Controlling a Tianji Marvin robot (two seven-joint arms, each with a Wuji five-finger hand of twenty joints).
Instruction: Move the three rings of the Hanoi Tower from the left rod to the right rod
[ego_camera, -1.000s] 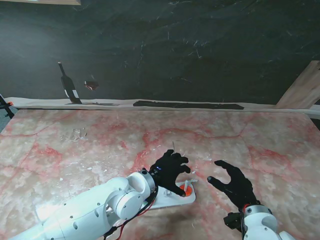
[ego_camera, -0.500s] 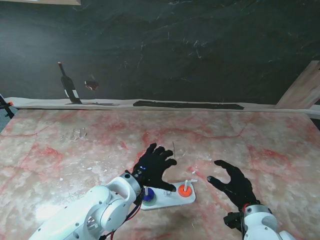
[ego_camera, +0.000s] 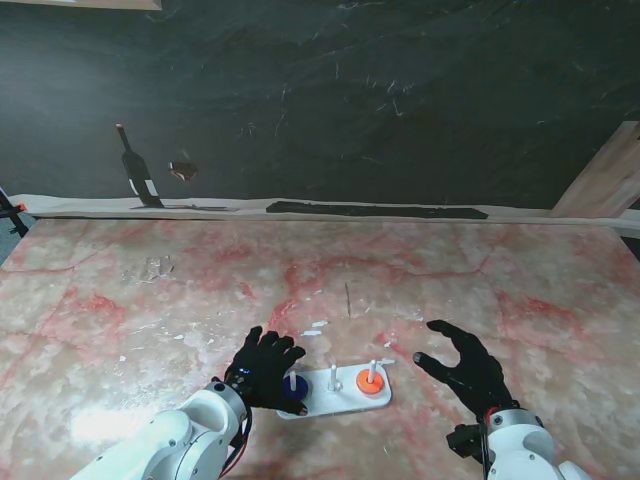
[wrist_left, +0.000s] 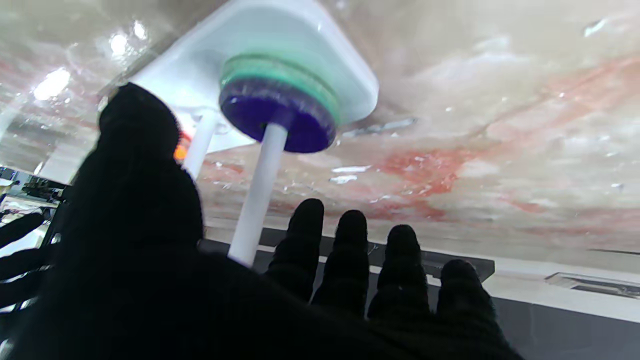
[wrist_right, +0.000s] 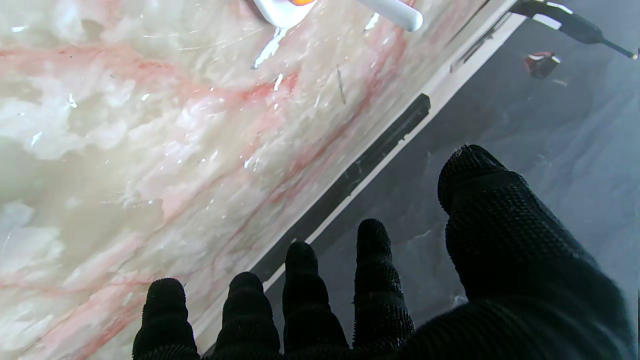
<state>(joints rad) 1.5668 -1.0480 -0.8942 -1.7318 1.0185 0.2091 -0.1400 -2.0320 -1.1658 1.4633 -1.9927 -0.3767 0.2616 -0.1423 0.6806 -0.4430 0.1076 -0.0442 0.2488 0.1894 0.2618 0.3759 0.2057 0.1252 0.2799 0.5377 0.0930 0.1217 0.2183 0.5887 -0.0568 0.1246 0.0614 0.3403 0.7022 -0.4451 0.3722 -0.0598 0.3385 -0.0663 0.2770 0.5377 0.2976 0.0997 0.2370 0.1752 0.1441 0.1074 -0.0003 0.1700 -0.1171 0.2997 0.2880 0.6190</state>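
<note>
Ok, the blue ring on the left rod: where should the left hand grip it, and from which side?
Grip the blue ring by its outer edge, with fingers on opposite sides, coming in nearly level from the left. It lies flat on the green ring, threaded on the upright left rod, so it probably only comes off straight up. The left hand is already beside it.

Pink-veined marble bench (ego_camera: 520, 270) lying under a dark backdrop (ego_camera: 400, 90); black strip (ego_camera: 375, 210) along bench's far edge, wooden board (ego_camera: 610, 180) leaning beside its far right corner.

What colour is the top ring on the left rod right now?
Dark blue ring, sitting on a green ring; the left wrist view shows it best.
</note>
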